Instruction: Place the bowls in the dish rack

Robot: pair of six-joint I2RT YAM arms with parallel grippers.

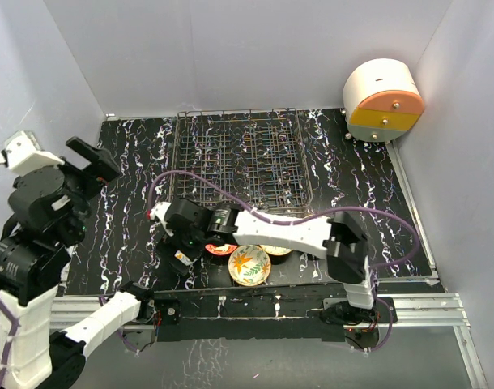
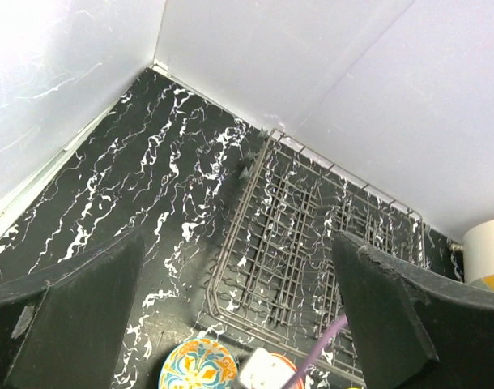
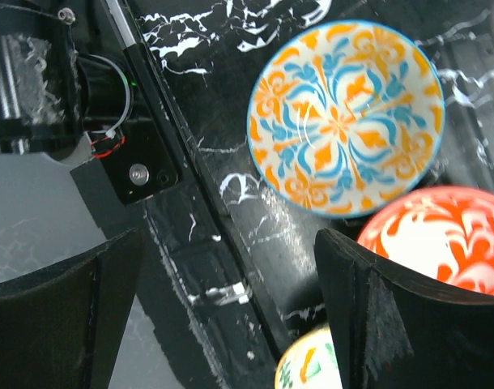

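**A:** From the top, where's the right gripper [image 1: 174, 241]?

**B:** Over the near edge of the table [image 1: 125, 162], just left of the red bowl [image 1: 221, 249] and the orange-green bowl [image 1: 249, 264]. The dish rack [image 1: 243, 162] sits just behind them, with bare marble on either side.

**A:** Left wrist?

**B:** The left gripper [image 2: 240, 243] is spread wide and empty, high up, off to the left of the rack.

**A:** Right wrist?

**B:** Jaws apart, gripping nothing. The blue-orange bowl [image 3: 344, 121] lies just beyond the fingertips, right beside the red one. The table's front edge runs between the fingers.
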